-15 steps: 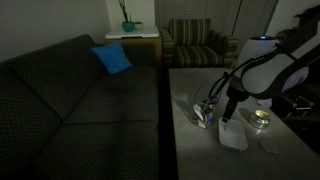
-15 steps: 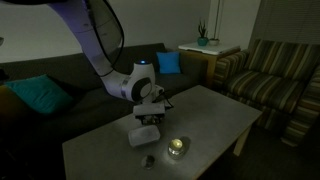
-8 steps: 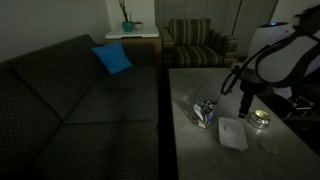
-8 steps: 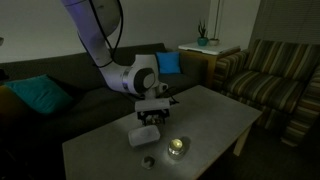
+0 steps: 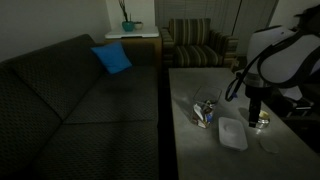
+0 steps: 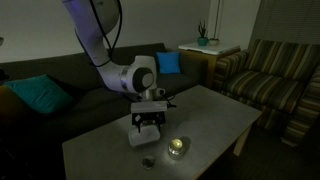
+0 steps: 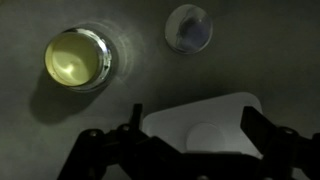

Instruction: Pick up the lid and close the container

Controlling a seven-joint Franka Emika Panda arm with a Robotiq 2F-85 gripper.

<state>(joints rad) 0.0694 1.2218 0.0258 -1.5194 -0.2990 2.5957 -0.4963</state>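
Observation:
The whitish lid [image 5: 233, 133] lies flat on the grey table, also in an exterior view [image 6: 144, 138] and in the wrist view [image 7: 215, 135]. The clear container [image 5: 205, 112] with glinting blue contents stands just beside it, toward the sofa, uncovered. It is out of the wrist view. My gripper [image 5: 251, 112] hangs over the lid's far side, between the lid and the tin. In the wrist view the gripper [image 7: 192, 114] is open, its two dark fingers straddle the lid from above, and it holds nothing.
A small round shiny tin [image 5: 262, 119] [image 7: 78, 57] stands close to the lid. A small round disc [image 5: 270, 143] [image 7: 188, 27] lies near it. A dark sofa [image 5: 70, 100] runs along the table's side. A striped armchair [image 5: 195, 45] stands beyond the table.
The arm has swung away from the container toward the tin and the wrist has turned. The gripper stays open above the lid. The lid and container have not moved.

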